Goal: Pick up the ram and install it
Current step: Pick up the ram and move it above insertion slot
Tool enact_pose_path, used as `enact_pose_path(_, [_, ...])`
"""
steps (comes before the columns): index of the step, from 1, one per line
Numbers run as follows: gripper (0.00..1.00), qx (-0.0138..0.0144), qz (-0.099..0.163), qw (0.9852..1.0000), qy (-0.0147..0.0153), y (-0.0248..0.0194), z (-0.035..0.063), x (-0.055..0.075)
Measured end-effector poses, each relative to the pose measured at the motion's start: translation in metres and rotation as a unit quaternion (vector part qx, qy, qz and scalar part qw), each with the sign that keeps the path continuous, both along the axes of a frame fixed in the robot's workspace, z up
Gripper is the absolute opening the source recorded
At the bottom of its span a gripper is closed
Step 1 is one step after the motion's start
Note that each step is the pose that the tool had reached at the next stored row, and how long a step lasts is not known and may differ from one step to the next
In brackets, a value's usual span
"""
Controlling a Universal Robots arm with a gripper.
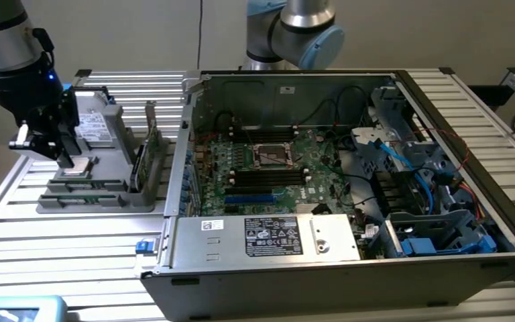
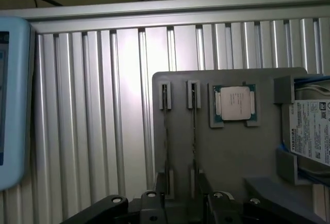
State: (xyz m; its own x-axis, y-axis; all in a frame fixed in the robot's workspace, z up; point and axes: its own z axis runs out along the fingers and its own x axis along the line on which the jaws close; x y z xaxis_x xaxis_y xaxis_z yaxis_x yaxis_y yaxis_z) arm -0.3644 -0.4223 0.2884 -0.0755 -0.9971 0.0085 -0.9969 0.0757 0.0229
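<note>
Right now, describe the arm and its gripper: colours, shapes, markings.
The arm is built of silver-grey cylindrical tubes with rounded joints capped in light blue. Its wrist end is black and carries a small blue light. The gripper is black and blocky; the wrist view shows round silver screw heads on its black body.

We hold our arm [image 1: 5, 47] at the exterior view's left, its silver-grey wrist section upright and the black gripper [image 1: 47, 144] pointing straight down beneath it. A small blue light glows on the wrist. Our rear joints [image 1: 295, 30], grey with pale-blue caps, sit at top centre. The wrist view catches the gripper's black, bolted housing [image 2: 154, 208].
</note>
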Motion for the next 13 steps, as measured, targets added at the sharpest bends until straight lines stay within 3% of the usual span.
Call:
enact_pose_path(10, [0.36, 0.0000, 0.000, 1.0000, 0.0000, -0.0044, -0.0183, -0.002])
enact_pose_path(13, [0.36, 0.0000, 0.000, 1.0000, 0.0000, -0.0080, -0.0237, -0.002])
